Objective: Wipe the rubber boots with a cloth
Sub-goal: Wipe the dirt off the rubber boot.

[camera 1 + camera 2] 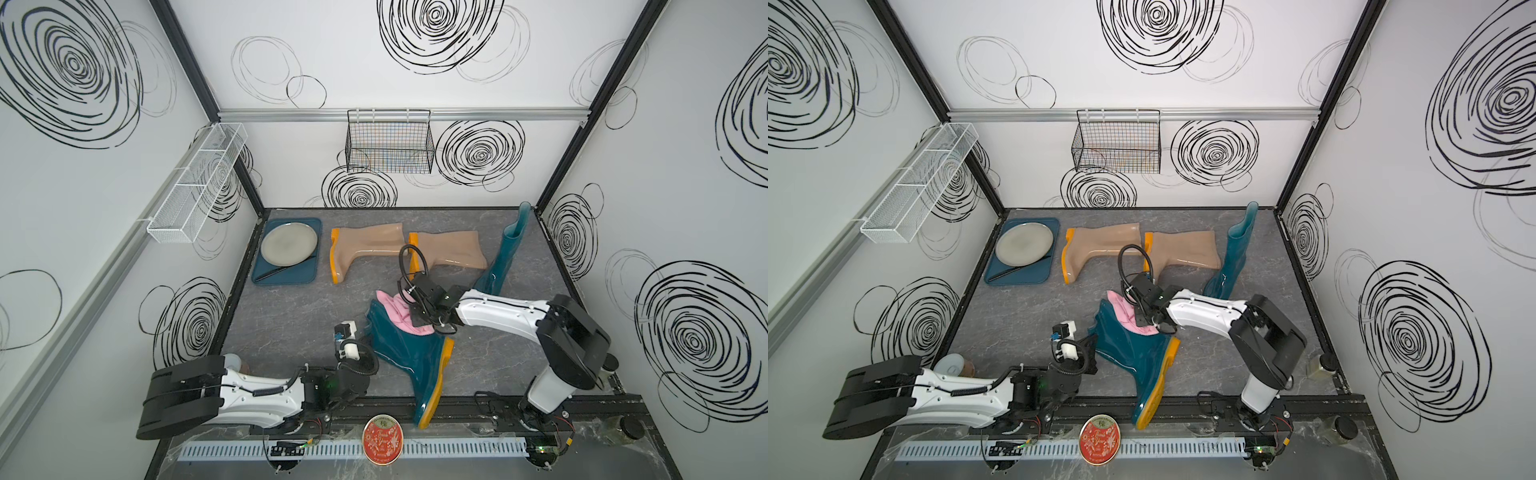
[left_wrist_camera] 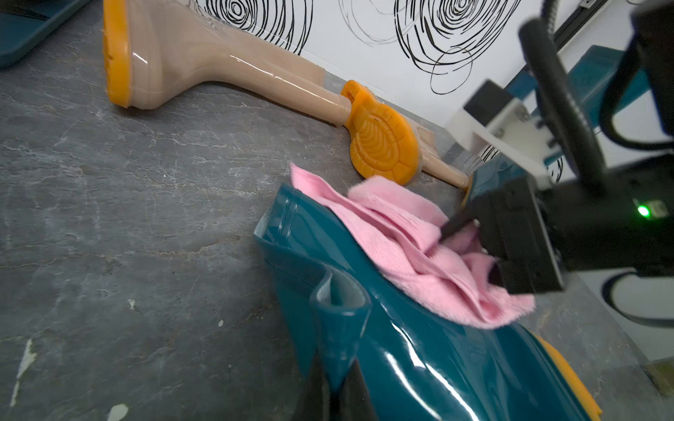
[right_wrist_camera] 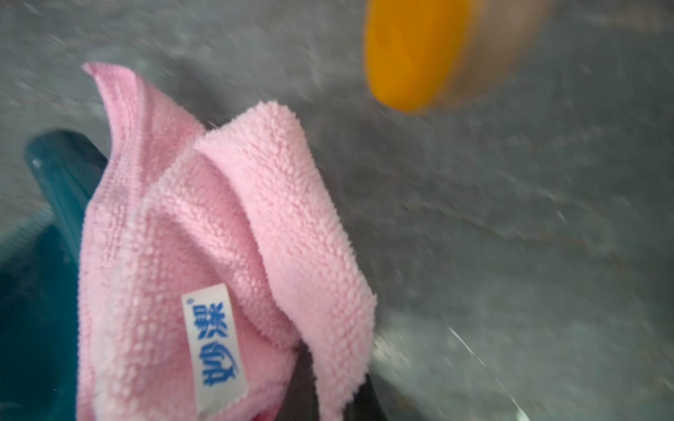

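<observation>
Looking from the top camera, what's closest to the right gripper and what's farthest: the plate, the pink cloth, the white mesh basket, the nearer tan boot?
1. pink cloth: pinched in the right gripper itself.
2. nearer tan boot: lying just behind the gripper.
3. plate: on the blue tray, back left corner.
4. white mesh basket: up on the left wall, beyond the plate.
</observation>
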